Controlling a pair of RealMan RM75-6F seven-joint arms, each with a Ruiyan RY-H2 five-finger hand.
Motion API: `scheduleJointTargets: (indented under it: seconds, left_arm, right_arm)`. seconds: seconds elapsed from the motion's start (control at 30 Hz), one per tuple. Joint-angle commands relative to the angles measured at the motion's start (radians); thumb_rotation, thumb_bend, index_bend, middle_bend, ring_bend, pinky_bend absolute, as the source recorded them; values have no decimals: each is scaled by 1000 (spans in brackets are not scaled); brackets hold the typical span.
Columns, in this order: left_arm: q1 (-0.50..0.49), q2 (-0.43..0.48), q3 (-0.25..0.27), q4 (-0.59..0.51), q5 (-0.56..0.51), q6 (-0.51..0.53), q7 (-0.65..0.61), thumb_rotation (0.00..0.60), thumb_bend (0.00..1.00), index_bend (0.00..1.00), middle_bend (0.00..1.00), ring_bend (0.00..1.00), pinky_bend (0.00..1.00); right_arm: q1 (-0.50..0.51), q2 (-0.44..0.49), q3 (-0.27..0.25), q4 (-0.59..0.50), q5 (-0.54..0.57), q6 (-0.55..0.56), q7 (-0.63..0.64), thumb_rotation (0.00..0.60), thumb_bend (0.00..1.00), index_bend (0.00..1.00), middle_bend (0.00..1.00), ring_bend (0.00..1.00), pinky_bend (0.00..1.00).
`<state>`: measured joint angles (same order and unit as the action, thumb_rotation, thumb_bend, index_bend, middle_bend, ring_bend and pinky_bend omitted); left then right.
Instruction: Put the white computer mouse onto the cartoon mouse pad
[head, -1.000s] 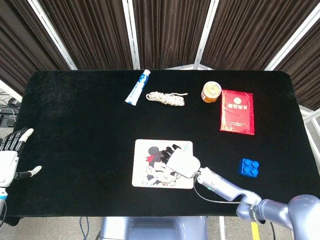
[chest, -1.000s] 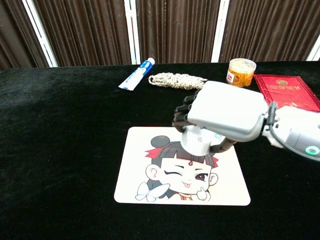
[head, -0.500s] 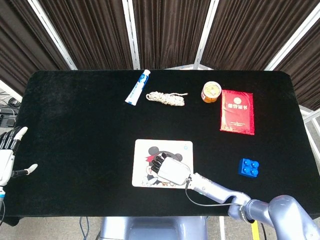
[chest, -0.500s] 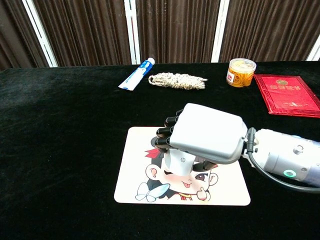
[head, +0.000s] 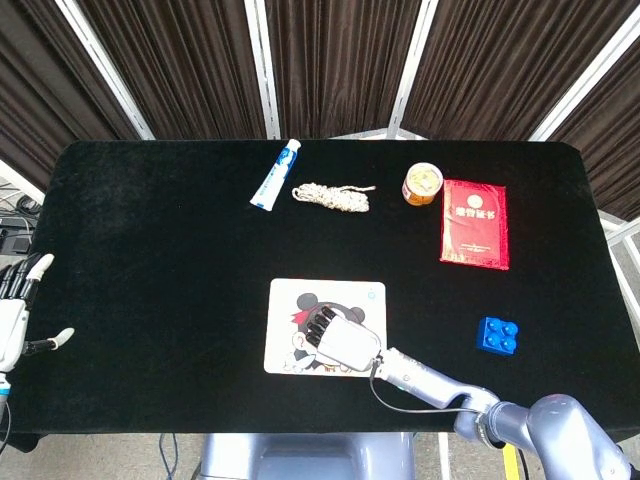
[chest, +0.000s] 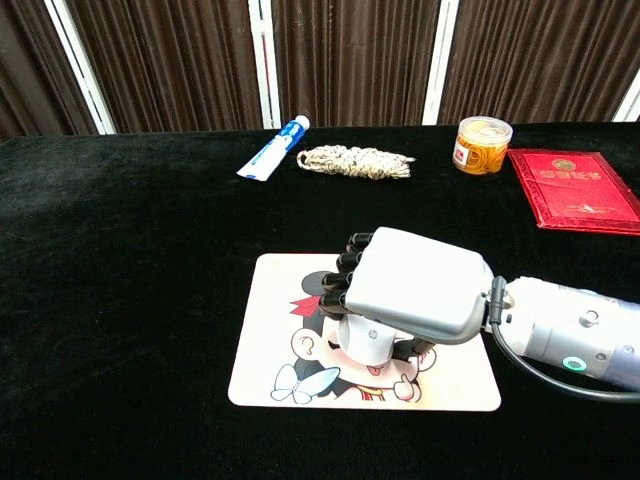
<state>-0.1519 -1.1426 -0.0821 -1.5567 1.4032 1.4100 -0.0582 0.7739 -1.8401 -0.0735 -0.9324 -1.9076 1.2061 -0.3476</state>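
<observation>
The cartoon mouse pad (head: 290, 296) (chest: 266, 372) lies at the table's front centre. My right hand (head: 345, 342) (chest: 415, 295) is low over the pad's middle, palm down, fingers curled round the white computer mouse (chest: 368, 343). Only the mouse's near end shows under the palm in the chest view; it sits on or just above the cartoon face. The head view hides the mouse under the hand. My left hand (head: 15, 320) hangs off the table's left edge, fingers spread, holding nothing.
At the back lie a toothpaste tube (head: 275, 175) (chest: 273, 148), a braided rope (head: 332, 196) (chest: 353, 160), a yellow can (head: 422, 184) (chest: 482, 144) and a red booklet (head: 474, 223) (chest: 575, 190). A blue brick (head: 497, 334) sits right of the pad.
My right hand has carried the mouse down and toward the pad's near middle, dropping from well above the pad's far edge. The left hand has barely shifted.
</observation>
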Motion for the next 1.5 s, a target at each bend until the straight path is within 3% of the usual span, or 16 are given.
scheduleJointTargets:
  seconds: [0.03, 0.1, 0.27, 0.47, 0.77, 1.07, 1.27, 1.5]
  left_arm:
    - [0, 0, 0, -1, 0, -1, 0, 600, 141, 0, 0, 0, 0]
    - [1, 0, -1, -1, 0, 0, -1, 600, 140, 0, 0, 0, 0]
    - [1, 1, -1, -2, 0, -1, -3, 600, 140, 0, 0, 0, 0]
    - [1, 1, -2, -2, 0, -1, 0, 600, 138, 0, 0, 0, 0]
    - [2, 0, -3, -2, 1, 1, -1, 600, 140, 0, 0, 0, 0]
    - [4, -2, 0, 2, 12, 7, 2, 600, 140, 0, 0, 0, 0]
    - [3, -3, 2, 5, 21, 11, 11, 600, 141, 0, 0, 0, 0]
    - [4, -9, 6, 18, 42, 24, 8, 600, 139, 0, 0, 0, 0]
  right_arm:
    - [-5, 2, 1, -14, 13, -15, -20, 600, 149, 575, 404, 210, 55]
    - [-8, 6, 2, -26, 21, -26, -39, 600, 144, 527, 343, 141, 8]
    - [-12, 20, 2, -53, 31, -38, -70, 600, 137, 397, 202, 7, 0]
    - [-18, 36, 12, -73, 49, -48, -118, 600, 135, 259, 9, 0, 0]
    - [-52, 113, 30, -188, 105, -81, -247, 600, 133, 183, 0, 0, 0]
    - [-162, 288, 54, -351, 181, 28, -329, 600, 133, 179, 0, 0, 0]
    - [-304, 428, 86, -526, 319, 157, -240, 600, 132, 154, 0, 0, 0]
    - [-438, 561, 98, -684, 478, 219, -19, 600, 122, 97, 0, 0, 0]
